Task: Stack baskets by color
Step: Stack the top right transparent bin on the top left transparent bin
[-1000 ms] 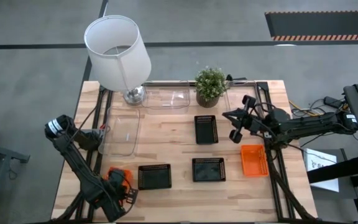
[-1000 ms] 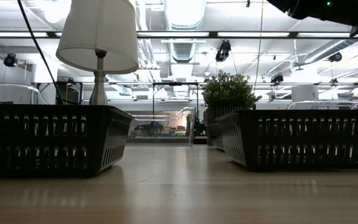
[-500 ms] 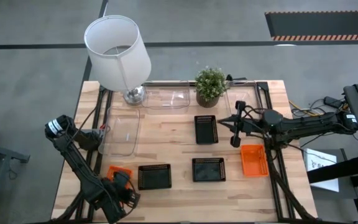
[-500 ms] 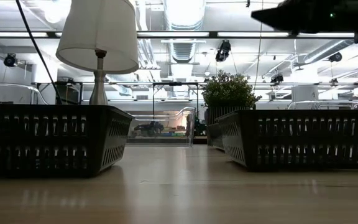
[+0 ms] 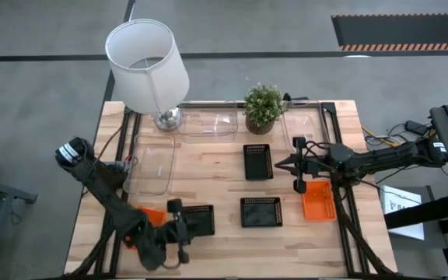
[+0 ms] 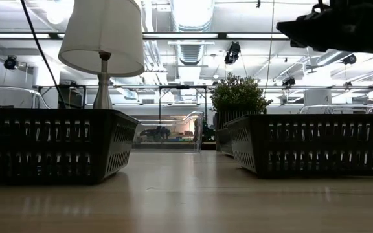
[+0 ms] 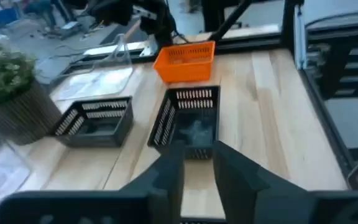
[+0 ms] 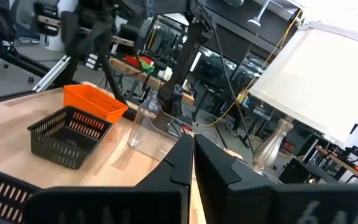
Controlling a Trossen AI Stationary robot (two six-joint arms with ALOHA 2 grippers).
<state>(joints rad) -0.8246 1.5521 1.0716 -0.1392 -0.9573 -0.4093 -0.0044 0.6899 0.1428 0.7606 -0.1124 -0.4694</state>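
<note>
Two orange baskets lie on the table: one near the left [image 5: 151,215], half hidden under my left arm, and one at the right [image 5: 317,200]. Three black baskets stand at the near left [image 5: 199,219], the near middle [image 5: 260,211] and the centre [image 5: 258,161]. My left gripper [image 5: 187,230] hovers over the near-left black basket, pointing toward the table's right; its fingers [image 7: 197,168] are a little open with nothing between them. My right gripper [image 5: 284,164] is shut and empty in the air beside the centre black basket, above the right orange basket's far end.
Clear baskets lie at the left [image 5: 152,163], far middle [image 5: 208,123] and far right [image 5: 302,124]. A white lamp [image 5: 146,66] and a potted plant [image 5: 263,107] stand along the far edge. Bare wood shows between the black baskets and along the near edge.
My left gripper has let go of the orange basket, which now lies flat at the near left. It then swung toward the table's right, rolling over, and came over the near-left black basket. My right gripper has sunk a little, still shut.
</note>
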